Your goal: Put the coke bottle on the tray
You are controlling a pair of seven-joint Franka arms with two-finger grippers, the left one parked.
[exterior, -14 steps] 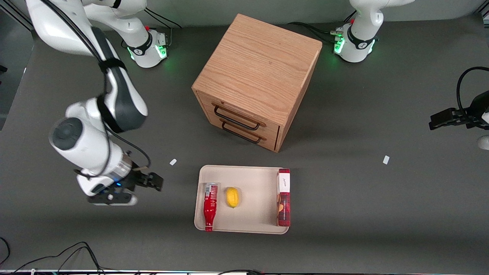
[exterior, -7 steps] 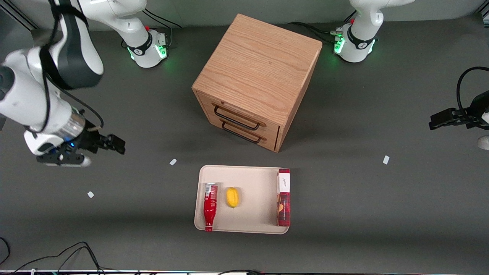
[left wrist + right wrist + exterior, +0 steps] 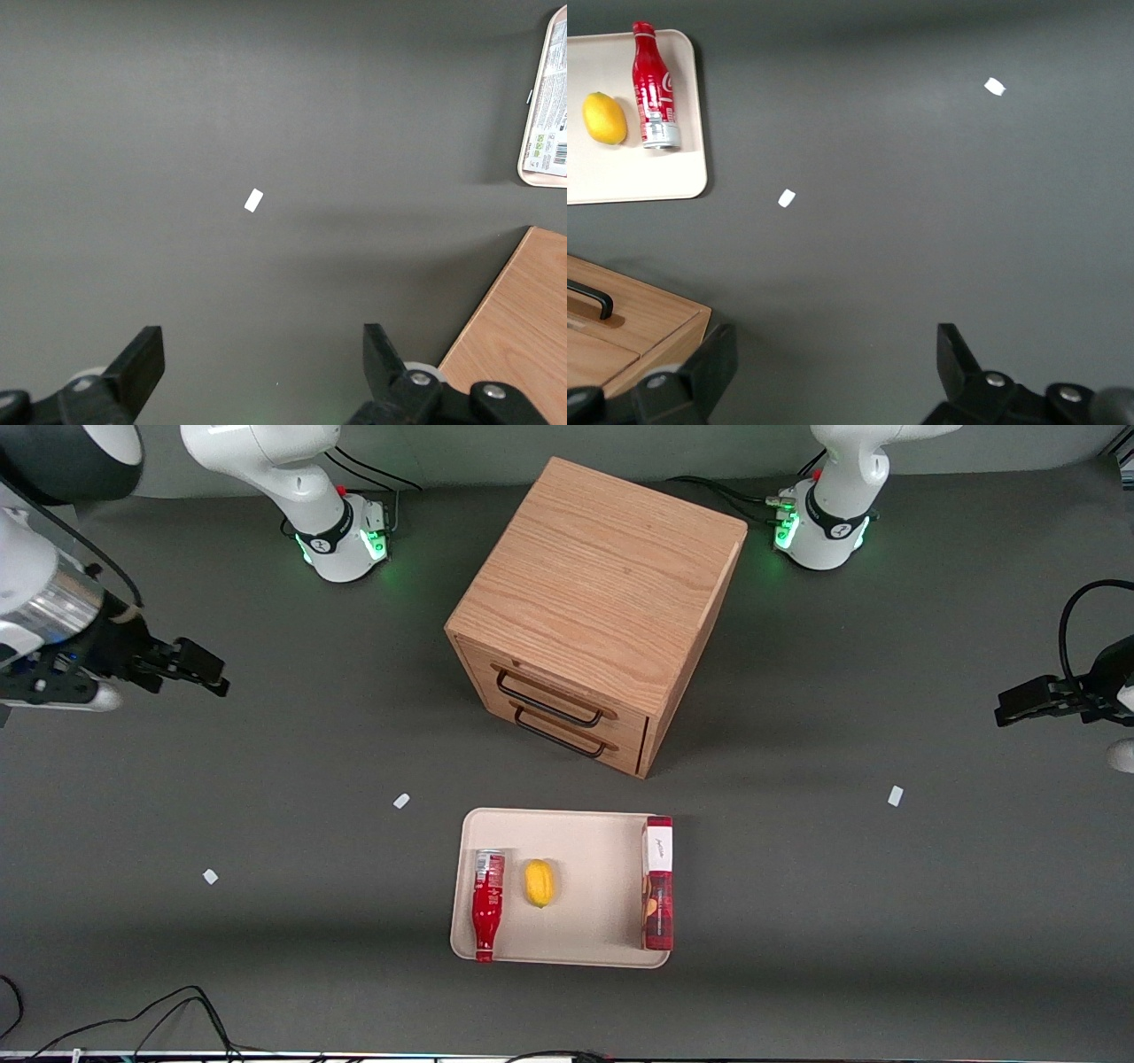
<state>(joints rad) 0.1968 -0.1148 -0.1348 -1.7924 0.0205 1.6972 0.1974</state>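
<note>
now the coke bottle [image 3: 486, 904] lies on its side on the tray [image 3: 594, 841], along the tray edge toward the working arm's end of the counter [image 3: 797, 886], its red cap pointing toward the front camera and its silvery label end toward the wooden drawer cabinet [image 3: 594, 611]. just beside the bottle, on the tray, rests a yellow lemon [image 3: 539, 883]. a dark-red box [image 3: 657, 883] with a white end lies along the tray edge toward the parked arm's end, well apart from the bottle. the tray sits on the counter in front of the cabinet, nearer the front camera than the cabinet's two black drawer handles [image 3: 551, 707]. the hand [image 3: 205, 669] hangs above the counter toward the working arm's end, well apart from the tray and farther from the front camera than it; its fingers [image 3: 961, 359] are spread wide and carry nothing. in the right wrist view the bottle [image 3: 653, 86], lemon [image 3: 604, 118] and tray [image 3: 638, 177] appear together, with small white markers [image 3: 787, 198] on the bare counter near the tray.
</note>
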